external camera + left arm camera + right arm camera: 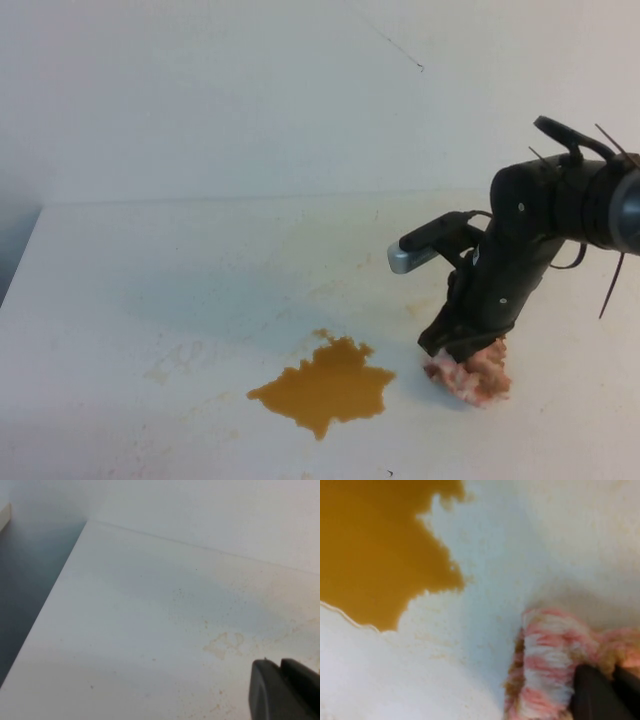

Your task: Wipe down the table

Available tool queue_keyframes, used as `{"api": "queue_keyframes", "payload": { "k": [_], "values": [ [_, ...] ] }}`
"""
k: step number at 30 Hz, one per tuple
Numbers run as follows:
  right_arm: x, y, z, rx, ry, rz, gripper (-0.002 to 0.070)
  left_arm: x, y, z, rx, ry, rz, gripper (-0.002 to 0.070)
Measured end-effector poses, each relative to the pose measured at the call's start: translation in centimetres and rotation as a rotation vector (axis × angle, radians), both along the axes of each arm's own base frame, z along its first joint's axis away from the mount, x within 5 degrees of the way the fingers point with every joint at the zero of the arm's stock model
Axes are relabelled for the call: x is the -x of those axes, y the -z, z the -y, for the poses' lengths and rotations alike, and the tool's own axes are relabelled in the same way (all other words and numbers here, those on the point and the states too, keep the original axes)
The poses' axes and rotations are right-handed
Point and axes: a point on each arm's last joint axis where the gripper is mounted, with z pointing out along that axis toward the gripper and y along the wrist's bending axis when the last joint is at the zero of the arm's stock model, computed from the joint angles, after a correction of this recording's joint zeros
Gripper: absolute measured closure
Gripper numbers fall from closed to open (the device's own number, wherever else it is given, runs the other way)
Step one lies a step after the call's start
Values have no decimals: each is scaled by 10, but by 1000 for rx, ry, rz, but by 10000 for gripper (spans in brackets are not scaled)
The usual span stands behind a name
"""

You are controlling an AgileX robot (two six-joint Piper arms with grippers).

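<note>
Spill point(325, 388), brown, near-centre on table point(150, 280); pink cloth point(472, 375) just right of it, not touching. Right gripper point(460, 352) clamped down on cloth. Left gripper point(280, 666) jaws together, parked at left side. Risk: shallow pinch, so cloth slips out mid-drag, or liquid just smears wider leftward.
</note>
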Motion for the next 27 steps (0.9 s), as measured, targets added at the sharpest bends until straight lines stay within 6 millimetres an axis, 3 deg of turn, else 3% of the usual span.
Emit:
{"api": "queue_keyframes", "payload": {
  "k": [13,18,27],
  "values": [
    [-8,-35,-25,-172,-32,3,661,0,0,0,0,0,0,675],
    [-10,-24,-31,-189,-29,-12,661,0,0,0,0,0,0,675],
    [-13,16,-41,-239,10,-114,661,0,0,0,0,0,0,675]
  ]
}}
